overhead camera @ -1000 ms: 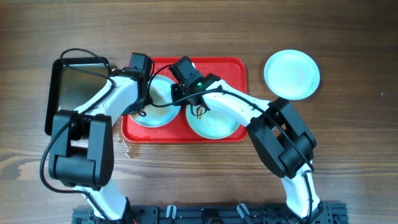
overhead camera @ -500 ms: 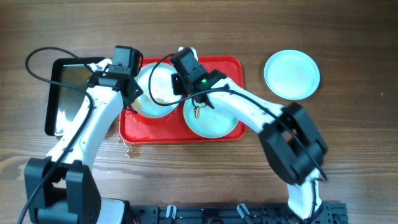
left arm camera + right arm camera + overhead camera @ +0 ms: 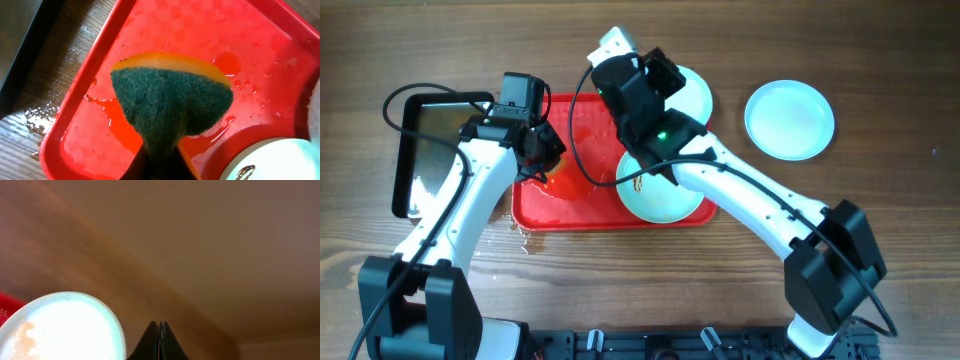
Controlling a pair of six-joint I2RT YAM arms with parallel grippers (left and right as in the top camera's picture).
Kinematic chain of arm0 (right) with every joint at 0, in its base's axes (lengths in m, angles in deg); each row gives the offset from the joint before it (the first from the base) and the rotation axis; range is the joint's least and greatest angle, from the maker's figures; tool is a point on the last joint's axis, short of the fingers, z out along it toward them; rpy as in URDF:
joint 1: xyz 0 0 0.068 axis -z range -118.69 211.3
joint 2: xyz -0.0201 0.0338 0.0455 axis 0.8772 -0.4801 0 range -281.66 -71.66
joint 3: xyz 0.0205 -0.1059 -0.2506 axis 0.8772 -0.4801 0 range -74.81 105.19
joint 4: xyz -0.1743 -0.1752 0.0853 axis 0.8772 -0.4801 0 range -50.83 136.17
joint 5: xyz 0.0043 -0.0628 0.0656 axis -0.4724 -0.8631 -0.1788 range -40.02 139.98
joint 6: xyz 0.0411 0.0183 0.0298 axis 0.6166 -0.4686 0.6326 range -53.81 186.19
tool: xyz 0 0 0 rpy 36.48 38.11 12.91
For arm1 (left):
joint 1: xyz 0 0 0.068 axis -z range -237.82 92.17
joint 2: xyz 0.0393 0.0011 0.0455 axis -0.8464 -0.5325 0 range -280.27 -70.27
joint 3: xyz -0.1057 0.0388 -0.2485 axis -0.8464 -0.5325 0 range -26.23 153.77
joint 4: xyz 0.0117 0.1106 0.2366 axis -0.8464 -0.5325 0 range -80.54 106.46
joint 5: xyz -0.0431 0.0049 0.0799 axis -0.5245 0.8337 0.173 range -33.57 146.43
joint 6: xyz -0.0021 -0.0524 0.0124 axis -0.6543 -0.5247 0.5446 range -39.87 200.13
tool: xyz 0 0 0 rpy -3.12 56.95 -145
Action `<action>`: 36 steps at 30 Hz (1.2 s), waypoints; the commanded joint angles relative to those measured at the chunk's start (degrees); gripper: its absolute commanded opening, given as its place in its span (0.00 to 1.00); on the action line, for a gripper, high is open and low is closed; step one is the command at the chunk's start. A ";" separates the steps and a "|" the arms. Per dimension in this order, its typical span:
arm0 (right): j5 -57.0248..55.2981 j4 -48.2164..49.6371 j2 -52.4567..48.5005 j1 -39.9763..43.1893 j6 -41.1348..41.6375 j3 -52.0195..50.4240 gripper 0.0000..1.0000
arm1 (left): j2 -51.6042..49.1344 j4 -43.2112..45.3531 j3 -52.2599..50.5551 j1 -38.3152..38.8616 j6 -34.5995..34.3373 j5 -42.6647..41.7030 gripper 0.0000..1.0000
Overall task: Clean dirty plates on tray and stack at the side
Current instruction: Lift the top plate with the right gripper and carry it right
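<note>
The right gripper [image 3: 158, 332], jaws shut and empty, is raised above a smeared plate [image 3: 60, 325] at the far-right corner of the tray [image 3: 200, 35], as the left gripper [image 3: 159, 167] clamps a sponge [image 3: 170, 105] over the wet tray near another dirty plate [image 3: 665, 205].

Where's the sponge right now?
Left wrist view: the sponge is in the left gripper, over the wet left end of the tray, beside the smeared plate.

Three plates [image 3: 789, 120], one red tray [image 3: 575, 205], one black tray [image 3: 405, 150], one sponge [image 3: 170, 102].
</note>
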State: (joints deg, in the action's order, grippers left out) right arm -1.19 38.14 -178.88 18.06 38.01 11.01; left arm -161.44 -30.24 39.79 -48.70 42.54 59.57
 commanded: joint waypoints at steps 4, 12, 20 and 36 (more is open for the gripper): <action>-6.08 -4.13 0.61 0.35 13.14 0.44 0.06 | 0.46 0.15 0.37 -0.39 0.92 -0.31 0.04; 46.58 -22.62 0.61 22.25 43.47 0.44 0.66 | 0.42 0.17 0.37 -0.39 0.92 -0.33 0.04; 68.17 -13.49 -5.79 35.74 38.84 -0.46 0.60 | 0.42 0.79 0.37 -0.39 0.92 -0.35 0.04; 62.88 -9.31 -18.12 33.31 40.41 -1.20 0.31 | 0.42 2.12 0.37 -0.39 0.92 -0.35 0.04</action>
State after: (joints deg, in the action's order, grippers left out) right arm 63.24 29.22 -195.23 51.61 78.33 10.58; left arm -161.44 -28.31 39.79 -48.68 42.54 59.50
